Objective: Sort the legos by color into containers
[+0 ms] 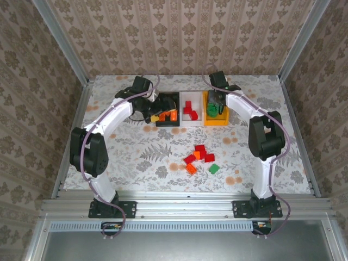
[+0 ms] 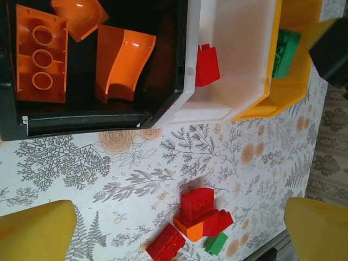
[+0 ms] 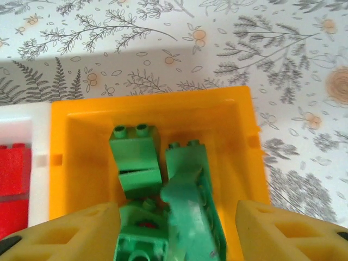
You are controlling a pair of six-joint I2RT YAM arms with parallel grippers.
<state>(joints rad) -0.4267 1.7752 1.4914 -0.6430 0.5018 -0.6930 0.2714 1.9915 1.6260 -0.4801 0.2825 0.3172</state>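
Right gripper (image 3: 174,217) parted over yellow bin (image 3: 147,106); we log loose legos (image 1: 199,157) at its 6 o'clock; left gripper (image 2: 176,217) wide, empty.

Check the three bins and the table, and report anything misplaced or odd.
The table stands out. The black bin holds only orange bricks, the white bin red bricks, the yellow bin green bricks. A loose pile of red, orange and green bricks lies unsorted on the table.
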